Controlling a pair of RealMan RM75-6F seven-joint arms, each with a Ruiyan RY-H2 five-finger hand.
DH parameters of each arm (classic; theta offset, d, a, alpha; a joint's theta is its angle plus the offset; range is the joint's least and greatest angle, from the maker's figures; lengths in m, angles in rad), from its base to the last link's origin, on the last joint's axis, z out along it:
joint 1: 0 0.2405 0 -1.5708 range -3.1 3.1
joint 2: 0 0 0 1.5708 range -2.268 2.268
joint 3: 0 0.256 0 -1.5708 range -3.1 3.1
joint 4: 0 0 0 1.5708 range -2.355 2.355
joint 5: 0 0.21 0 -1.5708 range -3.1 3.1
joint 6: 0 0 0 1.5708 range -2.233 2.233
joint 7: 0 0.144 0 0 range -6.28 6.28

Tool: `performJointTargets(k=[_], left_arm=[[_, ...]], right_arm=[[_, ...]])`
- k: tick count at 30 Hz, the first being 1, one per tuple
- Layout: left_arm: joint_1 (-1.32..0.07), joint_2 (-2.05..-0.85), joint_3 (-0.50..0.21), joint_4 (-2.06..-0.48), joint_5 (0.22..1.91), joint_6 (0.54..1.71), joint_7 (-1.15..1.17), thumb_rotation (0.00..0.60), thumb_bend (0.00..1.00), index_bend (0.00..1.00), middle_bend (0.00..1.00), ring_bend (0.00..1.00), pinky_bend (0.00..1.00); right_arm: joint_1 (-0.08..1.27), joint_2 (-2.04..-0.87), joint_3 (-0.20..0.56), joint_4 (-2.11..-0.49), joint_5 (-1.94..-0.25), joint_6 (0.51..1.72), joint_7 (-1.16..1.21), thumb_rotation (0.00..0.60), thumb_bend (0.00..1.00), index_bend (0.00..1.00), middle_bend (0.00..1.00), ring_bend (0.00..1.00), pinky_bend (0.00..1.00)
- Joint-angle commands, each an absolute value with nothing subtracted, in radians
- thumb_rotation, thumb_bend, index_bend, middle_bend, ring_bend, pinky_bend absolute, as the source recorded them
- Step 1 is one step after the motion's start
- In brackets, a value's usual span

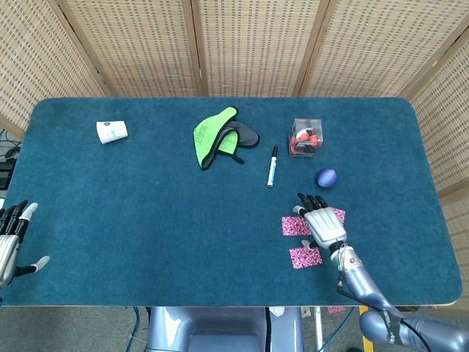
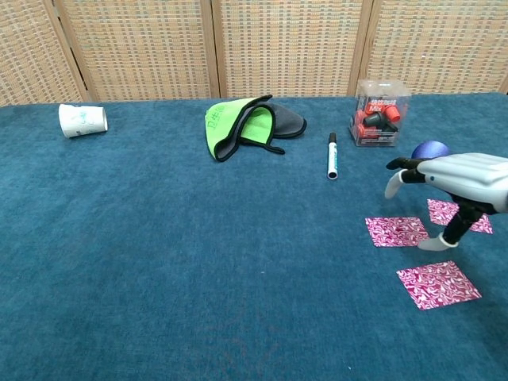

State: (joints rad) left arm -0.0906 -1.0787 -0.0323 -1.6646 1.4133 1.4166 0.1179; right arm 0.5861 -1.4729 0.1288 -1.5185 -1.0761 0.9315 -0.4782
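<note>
Three pink patterned cards lie near the table's front right: one [image 1: 295, 226] [image 2: 397, 231] to the left, one [image 1: 338, 215] [image 2: 456, 213] to the right, one [image 1: 304, 257] [image 2: 438, 283] nearest the front. My right hand [image 1: 321, 222] [image 2: 459, 176] hovers over them, fingers spread and pointing away, holding nothing; its thumb hangs down between the two farther cards. It partly hides the blue ball [image 1: 327, 177] [image 2: 431, 148] in the chest view. My left hand [image 1: 11, 238] shows at the left table edge, fingers apart and empty.
A black-capped marker [image 1: 272, 166] [image 2: 332, 155] lies mid-table, with a clear box [image 1: 305, 137] [image 2: 379, 113] of red items beyond it. A green and grey cloth [image 1: 220, 137] [image 2: 246, 125] lies at the back centre, a tipped paper cup [image 1: 111, 132] [image 2: 82, 120] at the back left.
</note>
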Motion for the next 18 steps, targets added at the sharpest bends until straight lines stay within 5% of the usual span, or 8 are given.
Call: performJointTargets(k=[1,18], left_arm=[[-0.091,-1.077,-0.032,-1.665,1.412,1.414,0.117,0.600,0.00,0.00,0.00,0.00,0.00],[-0.092,-1.074,-0.031,-1.667,1.411,1.411,0.114,0.600,0.00,0.00,0.00,0.00,0.00]], right_arm=[[0.611,-1.505,0.143,-1.510,-1.015,0.930,-0.529,0.600,0.26,0.30,0.00,0.00,0.06],[0.659,-1.576,0.138,-1.454,-0.923,0.935,-0.578,0.600,0.29,0.31,0.00,0.00,0.06]])
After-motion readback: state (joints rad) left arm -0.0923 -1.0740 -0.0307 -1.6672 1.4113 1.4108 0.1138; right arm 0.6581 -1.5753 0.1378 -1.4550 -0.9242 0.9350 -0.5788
